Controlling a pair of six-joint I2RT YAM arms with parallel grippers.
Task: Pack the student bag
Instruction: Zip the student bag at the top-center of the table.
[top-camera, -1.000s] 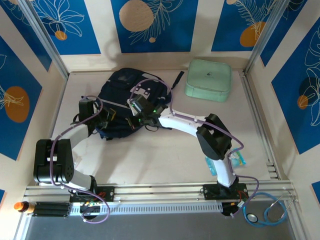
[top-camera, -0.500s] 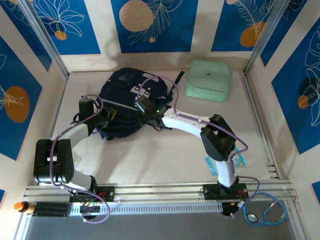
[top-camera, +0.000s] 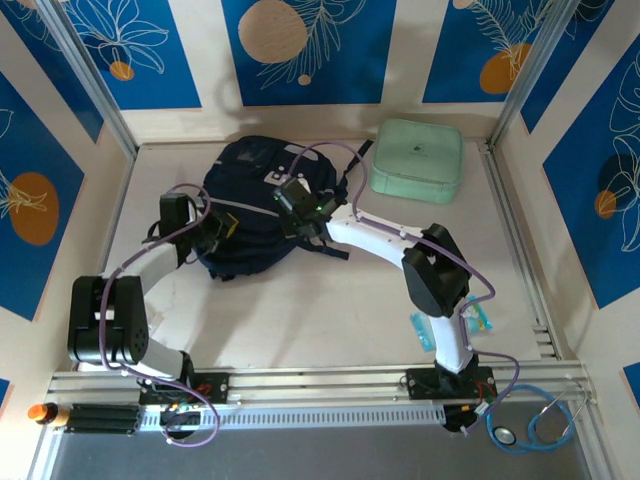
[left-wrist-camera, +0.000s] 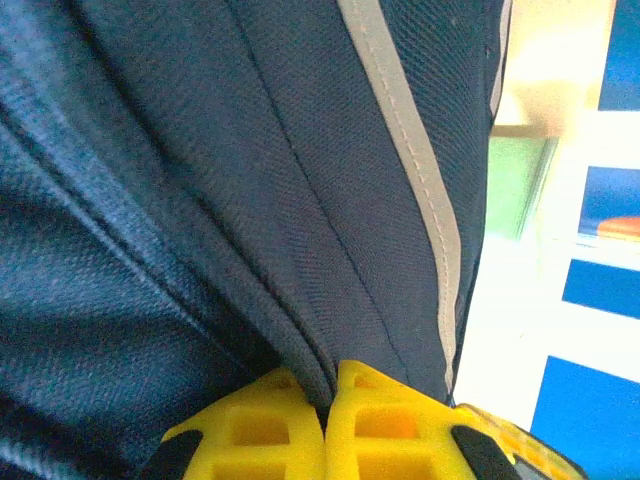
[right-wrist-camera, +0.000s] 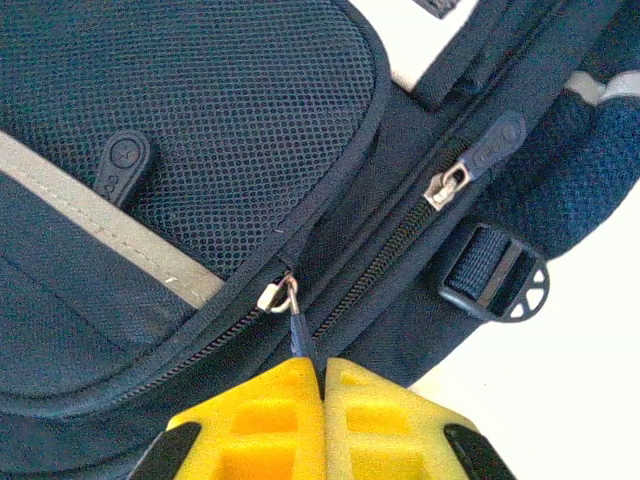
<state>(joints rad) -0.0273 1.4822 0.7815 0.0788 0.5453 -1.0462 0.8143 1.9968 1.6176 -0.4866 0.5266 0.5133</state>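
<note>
The student bag (top-camera: 245, 170), dark navy with a pale stripe, lies at the back middle of the table. My left gripper (top-camera: 225, 232) is at its near-left edge, shut on a fold of the bag's fabric (left-wrist-camera: 300, 330), beside the pale stripe (left-wrist-camera: 420, 180). My right gripper (top-camera: 288, 200) reaches over the bag's right side. It is shut on the blue pull tab (right-wrist-camera: 300, 338) of a zipper, whose metal slider (right-wrist-camera: 278, 295) sits just past the fingertips (right-wrist-camera: 280, 400). A second zipper pull (right-wrist-camera: 480, 155) and a black strap buckle (right-wrist-camera: 500, 280) lie to the right.
A mint-green rounded zip case (top-camera: 417, 160) stands at the back right, close to the bag. Small teal items (top-camera: 422, 330) lie by the right arm's base. A stethoscope (top-camera: 530, 425) lies off the table's front right corner. Metal frame posts bound both sides.
My right gripper has moved right and slightly toward the back along the bag, still shut on the zipper pull. The left gripper has kept its hold and barely moved.
</note>
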